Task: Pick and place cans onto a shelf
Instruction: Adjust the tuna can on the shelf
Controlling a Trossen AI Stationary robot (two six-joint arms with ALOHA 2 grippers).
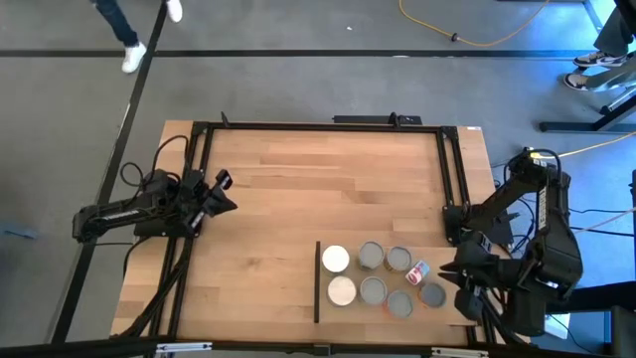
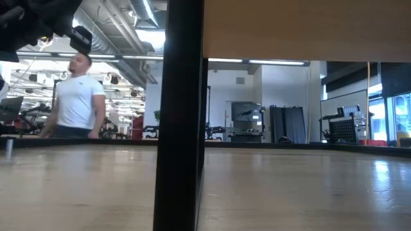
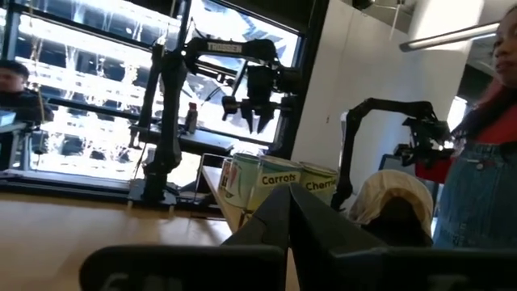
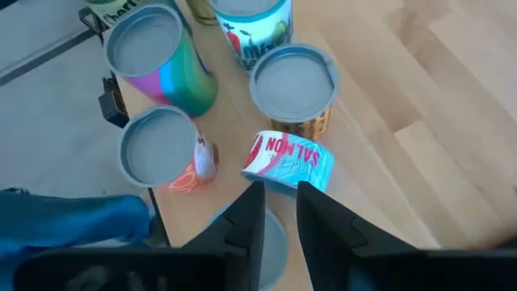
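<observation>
**Overhead and wrist views: cans grouped on the shelf, lower right of the table**

The light-wood tabletop (image 1: 298, 199) sits in a black frame, on a grey floor crossed by a yellow cable (image 1: 477, 40) at the upper right. The shelf (image 1: 353, 308), with its dark strip along the left edge, lies in the lower right of the overhead frame. Upright cans (image 1: 371, 257) stand on it in two rows, and one labelled can (image 1: 418, 269) lies on its side at their right end. The right gripper (image 1: 455, 272) is just beside this group; its fingers (image 4: 246, 218) stand slightly apart, gripping nothing, to the right of the tipped can (image 4: 288, 162). The left gripper (image 1: 227, 193) waits at centre left, fingers pressed together. At table height, a person (image 2: 76, 96) in a white shirt stands at the left of a workshop.
</observation>
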